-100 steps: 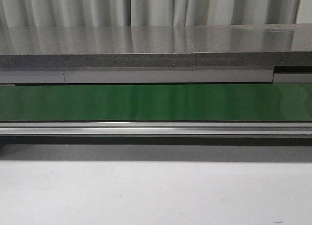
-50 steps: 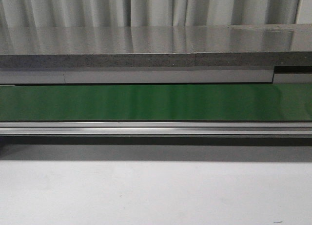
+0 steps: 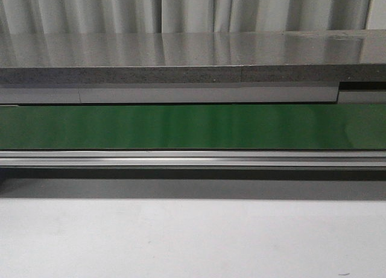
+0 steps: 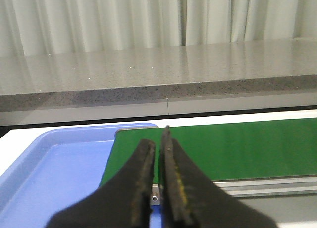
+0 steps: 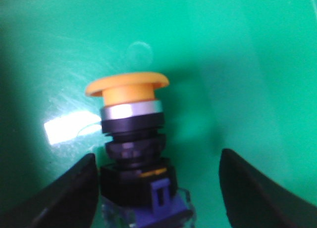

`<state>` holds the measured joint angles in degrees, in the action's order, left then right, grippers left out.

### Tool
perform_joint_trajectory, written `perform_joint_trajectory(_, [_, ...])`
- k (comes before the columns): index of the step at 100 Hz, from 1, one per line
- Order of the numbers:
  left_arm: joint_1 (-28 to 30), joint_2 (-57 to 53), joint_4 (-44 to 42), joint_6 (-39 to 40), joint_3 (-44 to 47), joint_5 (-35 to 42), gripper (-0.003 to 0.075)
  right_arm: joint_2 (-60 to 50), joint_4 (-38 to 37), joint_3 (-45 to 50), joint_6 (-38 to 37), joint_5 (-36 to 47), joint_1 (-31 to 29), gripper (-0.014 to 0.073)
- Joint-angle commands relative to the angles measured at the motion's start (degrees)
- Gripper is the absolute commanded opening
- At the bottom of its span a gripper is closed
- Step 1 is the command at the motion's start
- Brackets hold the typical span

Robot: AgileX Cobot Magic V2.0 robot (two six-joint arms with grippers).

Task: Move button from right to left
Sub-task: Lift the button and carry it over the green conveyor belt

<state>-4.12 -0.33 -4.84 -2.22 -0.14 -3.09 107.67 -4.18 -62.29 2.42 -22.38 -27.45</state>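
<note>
Straddling button (image 5: 132, 139) with right gripper (image 5: 156, 188) wide open, unheld | rigid, light, slick cap; grip black body | left gripper (image 4: 158, 154) nearly closed, empty

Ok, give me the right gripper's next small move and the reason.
Probably close the right gripper on the button. In the right wrist view the fingers stand wide apart on either side of its black body, on the green belt, and neither looks clamped on it yet.
</note>
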Motion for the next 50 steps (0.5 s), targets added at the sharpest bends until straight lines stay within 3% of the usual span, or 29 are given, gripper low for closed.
perform_joint_trajectory(1, [-0.4, -2.0, 0.0, 0.7, 2.3, 4.6, 0.0005, -1.6, -0.4, -1.3, 1.1, 2.3, -0.3, 0.0447])
perform_joint_trajectory(25, [-0.4, -2.0, 0.0, 0.7, 2.3, 4.6, 0.0005, -1.4, 0.0, -1.3, 1.1, 2.0, -0.3, 0.0104])
perform_joint_trajectory(50, [-0.4, -2.0, 0.0, 0.7, 2.3, 4.6, 0.0005, -3.2, 1.6, -1.3, 1.1, 1.2, -0.4, 0.0078])
